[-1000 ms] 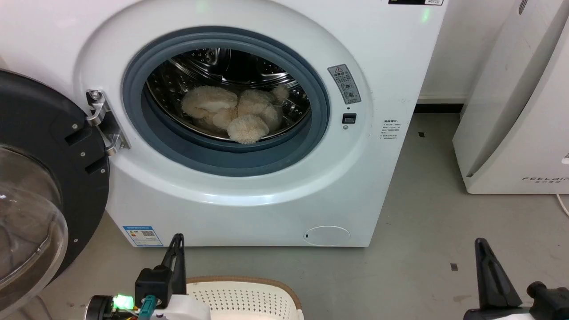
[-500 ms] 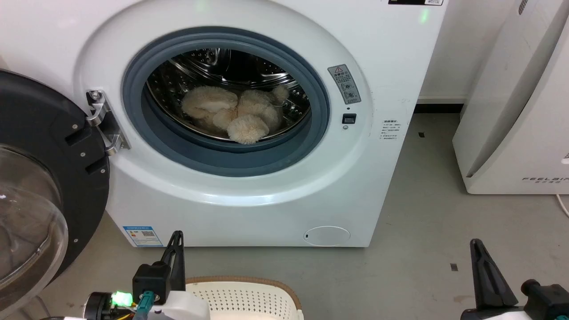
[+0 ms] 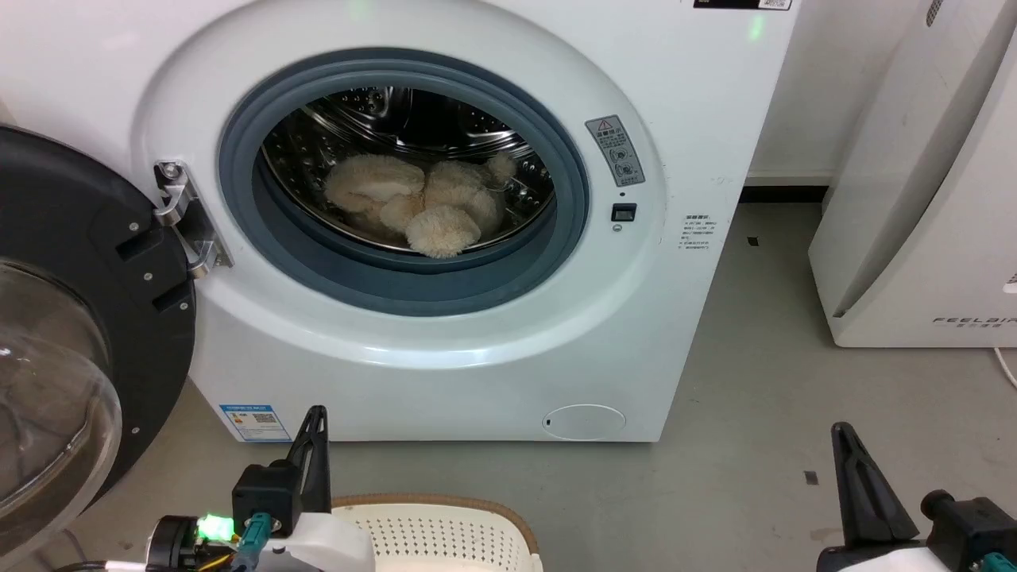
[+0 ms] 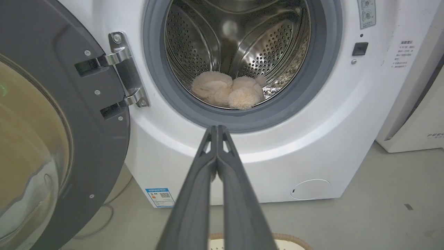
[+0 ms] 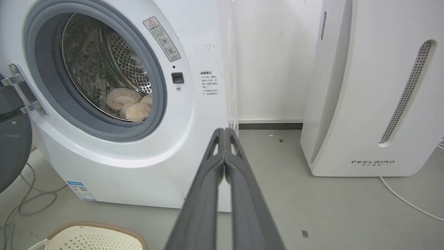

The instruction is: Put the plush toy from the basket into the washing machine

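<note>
The cream plush toy [image 3: 413, 200] lies inside the steel drum of the white washing machine [image 3: 493, 349], near the front lip of the grey gasket; it also shows as the plush toy [image 4: 227, 92] and the plush toy [image 5: 130, 104]. The black-framed glass door [image 3: 71, 318] stands swung open at the left. The cream basket [image 3: 445, 532] with its brown rim sits on the floor at the bottom edge, nothing seen in it. My left gripper [image 3: 316, 417] is low beside the basket, shut with nothing held, as the left gripper [image 4: 216, 129] shows. My right gripper [image 3: 841, 433] hangs at the lower right, also shut, fingertips together [image 5: 224, 131].
A plain white FEELBIRD appliance [image 3: 929, 199] stands at the right, with a white cord [image 5: 409, 199] on the floor by it. Grey floor [image 3: 755, 445] lies open between the washer and that appliance. Cables [image 5: 31, 199] trail under the open door.
Both grippers have drifted slightly left and the left one a little upward in the head view. The plush toy, basket and door have not moved.
</note>
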You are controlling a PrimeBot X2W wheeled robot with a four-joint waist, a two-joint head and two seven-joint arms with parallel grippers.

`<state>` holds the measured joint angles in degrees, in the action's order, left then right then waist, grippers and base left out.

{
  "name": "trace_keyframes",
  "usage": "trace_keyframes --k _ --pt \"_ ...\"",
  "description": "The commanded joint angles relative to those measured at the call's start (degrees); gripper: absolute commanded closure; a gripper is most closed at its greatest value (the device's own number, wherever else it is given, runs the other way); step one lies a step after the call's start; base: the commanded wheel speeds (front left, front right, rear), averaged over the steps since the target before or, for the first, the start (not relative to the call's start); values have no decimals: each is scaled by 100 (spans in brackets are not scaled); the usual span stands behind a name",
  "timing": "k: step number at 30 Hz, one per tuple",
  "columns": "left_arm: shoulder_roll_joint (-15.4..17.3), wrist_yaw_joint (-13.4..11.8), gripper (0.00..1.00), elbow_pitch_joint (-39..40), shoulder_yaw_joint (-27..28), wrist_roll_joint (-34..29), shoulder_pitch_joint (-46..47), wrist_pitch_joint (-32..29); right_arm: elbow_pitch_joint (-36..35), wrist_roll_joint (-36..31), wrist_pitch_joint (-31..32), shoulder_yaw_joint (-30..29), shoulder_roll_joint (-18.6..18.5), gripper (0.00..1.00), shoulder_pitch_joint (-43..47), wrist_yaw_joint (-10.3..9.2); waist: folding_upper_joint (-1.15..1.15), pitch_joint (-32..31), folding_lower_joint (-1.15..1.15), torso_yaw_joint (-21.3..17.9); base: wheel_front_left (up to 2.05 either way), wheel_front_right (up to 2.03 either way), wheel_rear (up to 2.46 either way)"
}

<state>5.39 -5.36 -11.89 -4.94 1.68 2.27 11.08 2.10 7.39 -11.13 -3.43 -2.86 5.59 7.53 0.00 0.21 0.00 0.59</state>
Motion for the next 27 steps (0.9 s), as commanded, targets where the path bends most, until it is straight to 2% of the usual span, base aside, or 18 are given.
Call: trace_keyframes --k 1,27 --pt "-18 14 100 60 22 -42 -59 -25 -29 -65 25 12 0 100 -84 -1 0 0 0 -1 0 0 0" --pt "-89 172 100 402 165 -80 -110 -353 -84 -269 355 112 -1 100 -228 -2 0 -6 0 -18 0 0 0"
